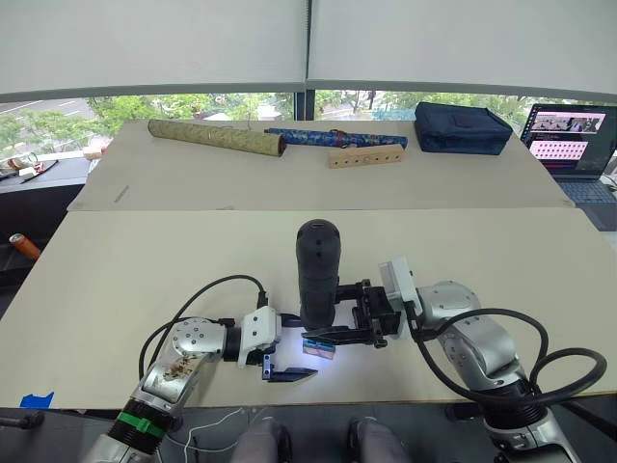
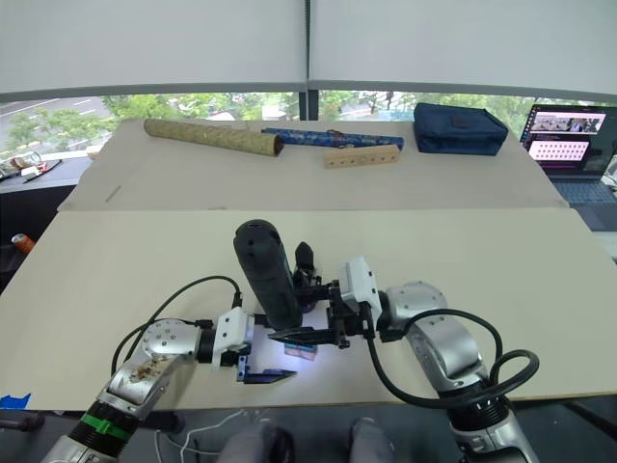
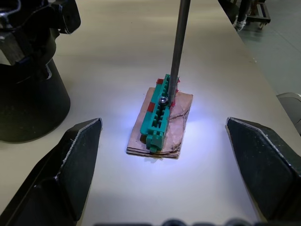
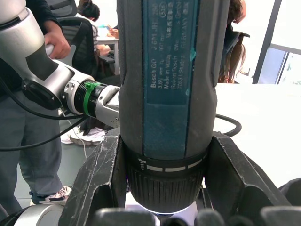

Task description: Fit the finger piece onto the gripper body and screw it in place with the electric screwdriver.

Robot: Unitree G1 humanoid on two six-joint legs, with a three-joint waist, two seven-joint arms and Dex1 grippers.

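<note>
My right gripper (image 1: 330, 334) is shut on the electric screwdriver (image 1: 317, 273), a thick black tool held upright near the table's front edge. Its thin metal bit (image 3: 178, 47) points down onto a screw in a small green-and-tan block (image 3: 160, 117). My left gripper (image 1: 284, 371) stands open just left of that block, its fingers (image 3: 70, 160) spread on either side of it. The gripper body (image 3: 28, 94), black with a rounded base, stands close beside the block, and its pointed finger (image 2: 305, 254) shows behind the screwdriver. The finger piece is out of view.
A second table at the back holds a rolled gold tube (image 1: 216, 138), a blue rolled tube (image 1: 333, 137), a wooden block with holes (image 1: 364, 156) and a navy bag (image 1: 461, 127). A laptop (image 1: 569, 140) sits at the far right. People stand behind in the right wrist view.
</note>
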